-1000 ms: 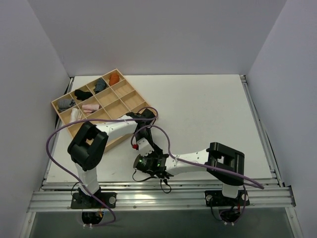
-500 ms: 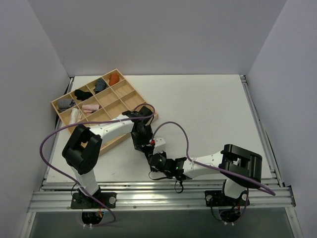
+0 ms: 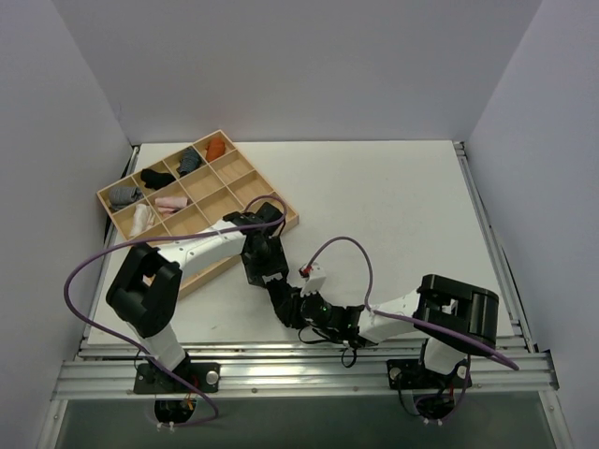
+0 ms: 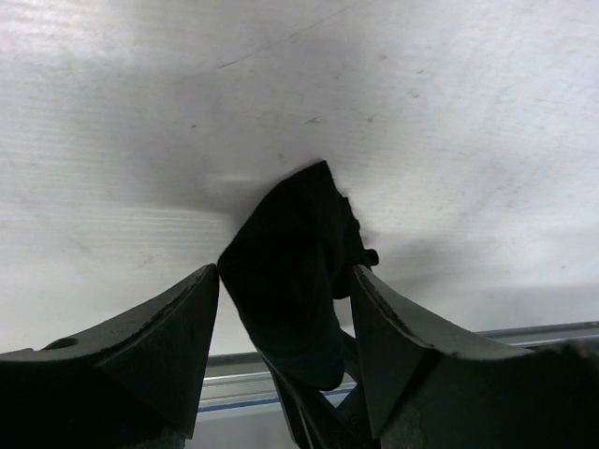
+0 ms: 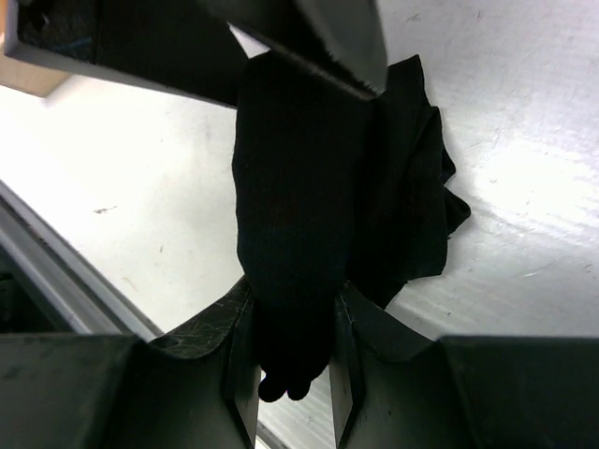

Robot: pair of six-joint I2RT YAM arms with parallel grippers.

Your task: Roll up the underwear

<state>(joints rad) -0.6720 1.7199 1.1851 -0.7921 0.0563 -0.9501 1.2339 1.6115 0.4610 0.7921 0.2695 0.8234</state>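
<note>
The underwear (image 4: 290, 253) is a black bundle of soft fabric, lifted just above the white table near its front edge. My right gripper (image 5: 293, 285) is shut on its lower end, and the fabric (image 5: 299, 187) bulges out beyond the fingers. My left gripper (image 4: 284, 271) stands open with its fingers on either side of the bundle, at most brushing it. In the top view both grippers meet at the dark bundle (image 3: 281, 296), the left gripper (image 3: 269, 273) coming from the tray side and the right gripper (image 3: 292, 304) from the right.
A wooden compartment tray (image 3: 260, 175) sits at the back left, holding orange (image 3: 215, 148), dark grey (image 3: 190, 161), black (image 3: 156, 177), grey (image 3: 122, 195) and pink (image 3: 170, 201) bundles. The aluminium rail (image 3: 299, 369) runs along the near edge. Purple cables loop over both arms.
My left gripper's jaws have widened around the bundle and it has risen a little. The right gripper has moved slightly toward the near edge with the underwear still in it.
</note>
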